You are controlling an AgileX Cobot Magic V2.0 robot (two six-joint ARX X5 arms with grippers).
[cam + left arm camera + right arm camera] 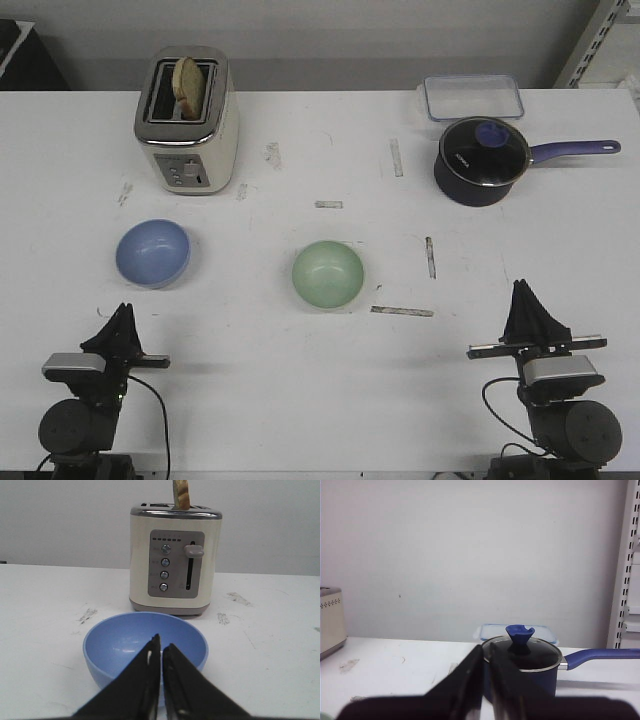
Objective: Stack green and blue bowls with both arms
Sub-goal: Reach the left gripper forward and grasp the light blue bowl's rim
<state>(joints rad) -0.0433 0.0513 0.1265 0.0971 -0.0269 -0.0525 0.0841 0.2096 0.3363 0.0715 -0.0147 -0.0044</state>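
On the tabletop (300,400), both pincers, left (161,652) and right (486,652), seem closed and empty; smooth blue bowl (152,252) may slip when pinched.

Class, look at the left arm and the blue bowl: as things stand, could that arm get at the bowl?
Probably yes. The blue bowl sits on bare table straight ahead of the left gripper, with nothing between them. The toaster stands behind the bowl, out of the path. The fingers are closed, so they would need to open first.
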